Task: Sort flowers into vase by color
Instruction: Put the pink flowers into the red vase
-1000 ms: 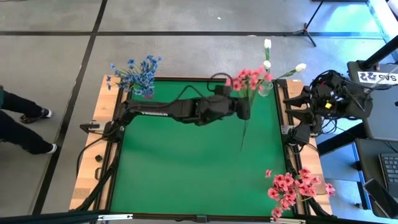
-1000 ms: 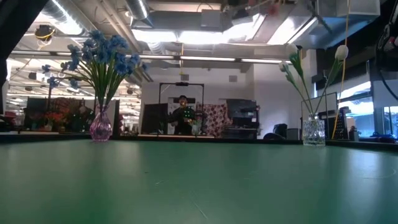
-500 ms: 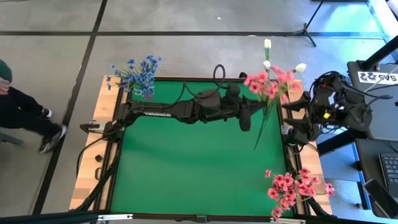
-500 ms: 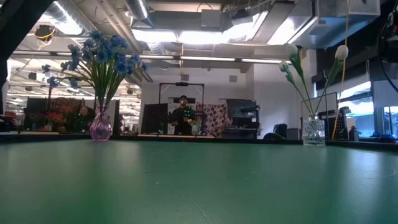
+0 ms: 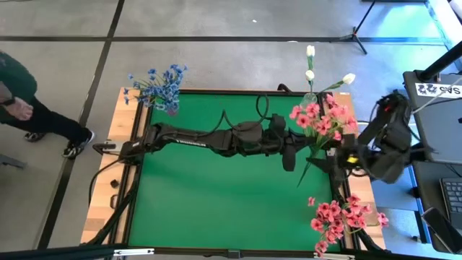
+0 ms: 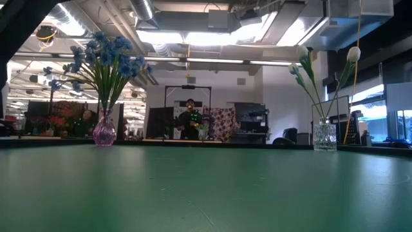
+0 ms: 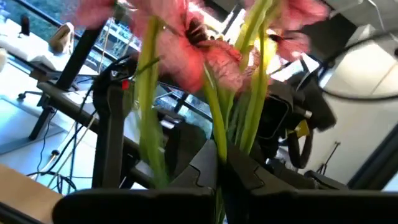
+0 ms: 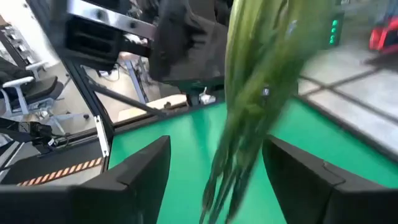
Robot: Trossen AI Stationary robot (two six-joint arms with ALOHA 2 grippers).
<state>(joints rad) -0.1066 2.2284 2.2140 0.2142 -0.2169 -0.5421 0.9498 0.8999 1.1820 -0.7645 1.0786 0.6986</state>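
Observation:
My left gripper [image 5: 294,156] reaches across the table to its right side, shut on a spray of pink flowers [image 5: 321,119] lifted above the green mat; their green stems [image 5: 303,177] trail toward the near edge. My right gripper [image 5: 334,163] is open; in its wrist view its fingers [image 8: 140,171] stand on either side of the stems [image 8: 252,118], and whether they touch does not show. Blue flowers stand in a pink vase [image 6: 104,132] at the far left corner. White buds stand in a clear glass vase [image 6: 324,136] at the far right. My left gripper pinches the pink spray's bunched stems [image 7: 225,146] just below the blooms, several stems together between its two fingers. It comes level from the table's left, fingers across the stems. The spray is lifted clear, blooms toward the far right, stem ends slanting toward the near edge.
More pink flowers [image 5: 338,220] sit at the table's near right corner. A wooden border [image 5: 115,155] frames the green mat [image 5: 209,195]. A person walks on the floor left of the table [image 5: 29,115]. Equipment stands to the right of the table.
My left gripper has carried the pink spray away from the white-bud vase, toward the right and near edges, tipping it so the stems slant. My right arm has swung in from the right edge toward the stems. The person at the left has walked farther into view.

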